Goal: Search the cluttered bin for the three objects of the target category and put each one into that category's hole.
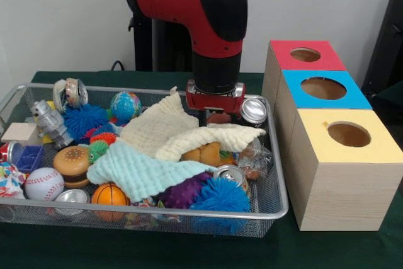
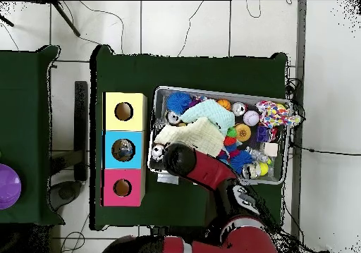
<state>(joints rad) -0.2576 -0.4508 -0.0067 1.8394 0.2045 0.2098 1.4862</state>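
The red and black arm (image 1: 208, 11) reaches down over the far right corner of the wire bin (image 1: 280, 203), which sits on the green tabletop (image 1: 327, 250). Its claw (image 1: 214, 113) drops behind the cream cloth (image 1: 176, 131), so I cannot tell whether it is apart or together. A silver can (image 1: 254, 110) lies just beside the claw, at the bin's far right corner. A pale green cloth (image 1: 135, 171) overlaps the cream one, and around them lie a baseball (image 1: 44, 184), a toy burger (image 1: 71, 162), a small basketball (image 1: 109, 194), a globe ball (image 1: 125, 105) and a blue spiky ball (image 1: 220, 196). To the right of the bin stand three wooden boxes, each with a round hole on top: red (image 1: 306, 55), blue (image 1: 323, 88) and yellow (image 1: 348, 134).
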